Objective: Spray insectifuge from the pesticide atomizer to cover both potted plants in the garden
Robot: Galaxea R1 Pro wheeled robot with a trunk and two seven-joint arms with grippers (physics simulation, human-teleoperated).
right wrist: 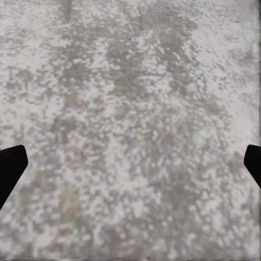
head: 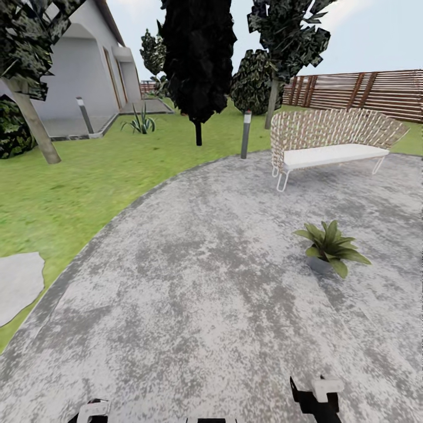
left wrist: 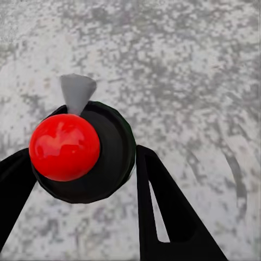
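My left gripper (left wrist: 84, 153) is shut on the pesticide atomizer (left wrist: 113, 149), a dark rounded bottle with a glossy red ball and a grey cone nozzle on top, held over grey paving. Black fingers (left wrist: 163, 209) flank the bottle on both sides. One potted plant (head: 330, 245), a low rosette of broad green leaves in a grey pot, stands on the paving ahead to the right. In the head view the left gripper (head: 94, 410) and right gripper (head: 320, 395) peek in at the lower edge. The right gripper (right wrist: 130, 163) is open, its finger tips far apart with bare paving between them.
A white woven bench (head: 329, 144) stands beyond the plant. A short lamp post (head: 246, 134) and a dark tree (head: 198, 59) mark the paving's far rim. Lawn (head: 70, 188), a stepping stone (head: 17, 285) and a house (head: 88, 70) lie left; a wooden fence (head: 364, 91) closes the back right.
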